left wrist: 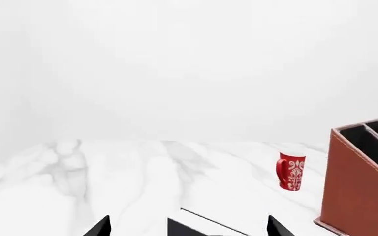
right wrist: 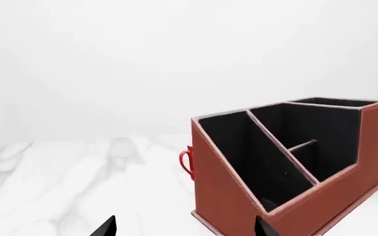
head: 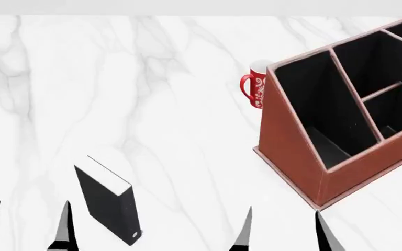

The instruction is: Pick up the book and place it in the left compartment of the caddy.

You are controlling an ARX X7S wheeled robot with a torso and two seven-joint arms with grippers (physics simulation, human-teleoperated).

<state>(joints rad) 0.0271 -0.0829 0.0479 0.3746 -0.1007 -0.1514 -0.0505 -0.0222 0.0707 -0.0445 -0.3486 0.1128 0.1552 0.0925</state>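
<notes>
On the white marble table, I hold both arms low at the near edge, neither touching anything. My left gripper has its two fingers spread apart with nothing between them, and my right gripper is likewise spread wide and empty.

The book stands upright on the near left of the table, just right of my left gripper, spine toward me with its small round white mark near the bottom; only a corner of it shows in the left wrist view.

The caddy sits on the right, well apart from the book and turned at an angle. Its left compartment is the long slot nearest the book's side, beside the split middle column, and it holds nothing.

A red mug with a white pattern stands just behind the caddy's far left corner, partly hidden by it in the right wrist view.
</notes>
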